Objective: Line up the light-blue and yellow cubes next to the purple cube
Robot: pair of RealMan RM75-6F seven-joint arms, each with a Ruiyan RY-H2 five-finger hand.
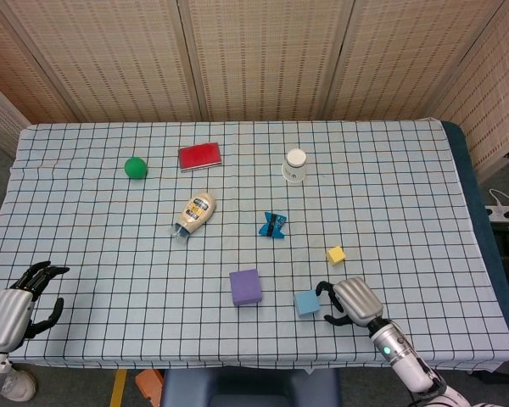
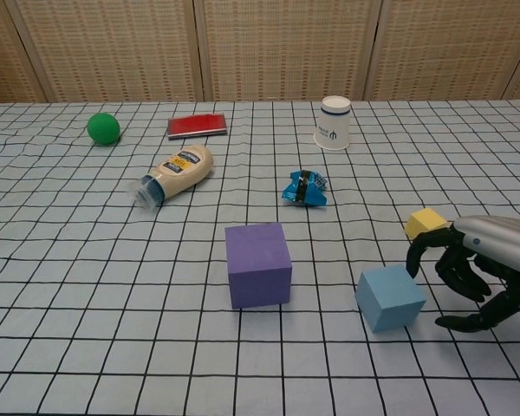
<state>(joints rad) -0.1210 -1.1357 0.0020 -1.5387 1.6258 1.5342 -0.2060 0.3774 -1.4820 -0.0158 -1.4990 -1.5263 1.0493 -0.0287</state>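
The purple cube [image 1: 245,287] [image 2: 258,264] stands near the table's front edge. Right of it, with a gap between, sits the light-blue cube [image 1: 305,302] [image 2: 390,297], turned slightly askew. The small yellow cube [image 1: 336,254] [image 2: 425,223] lies further back and right. My right hand [image 1: 349,301] [image 2: 477,269] is just right of the light-blue cube, its fingers [image 2: 419,251] curved and apart, the tips at the cube's right side, holding nothing. My left hand [image 1: 17,298] hovers at the table's front left corner, fingers spread and empty; the chest view does not show it.
A blue wrapper [image 1: 273,225] lies behind the cubes. Further back are a mayonnaise bottle [image 1: 195,214] on its side, an upturned white cup [image 1: 296,164], a flat red box [image 1: 199,156] and a green ball [image 1: 135,167]. The checked tablecloth [image 1: 110,254] covers the table.
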